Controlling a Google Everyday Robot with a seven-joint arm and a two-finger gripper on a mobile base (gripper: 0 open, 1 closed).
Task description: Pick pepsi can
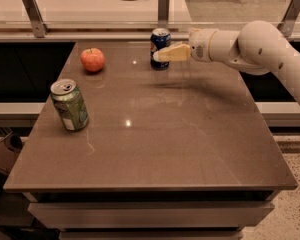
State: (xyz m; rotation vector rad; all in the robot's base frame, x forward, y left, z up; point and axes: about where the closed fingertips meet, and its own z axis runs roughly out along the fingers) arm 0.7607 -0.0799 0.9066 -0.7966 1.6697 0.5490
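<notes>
The pepsi can (160, 40) is blue with a silver top and stands upright near the table's far edge, right of centre. My gripper (158, 55) reaches in from the right on a white arm (250, 46). Its pale tip lies across the front lower right of the can, at the can's height. I cannot tell whether it touches the can, but it does not hold it. The can stands on the brown table (190, 134).
A red apple (92, 59) sits at the far left of the table. A green can with a pale label (69, 104) stands upright near the left edge. A glass barrier with metal posts (34, 14) runs behind the table.
</notes>
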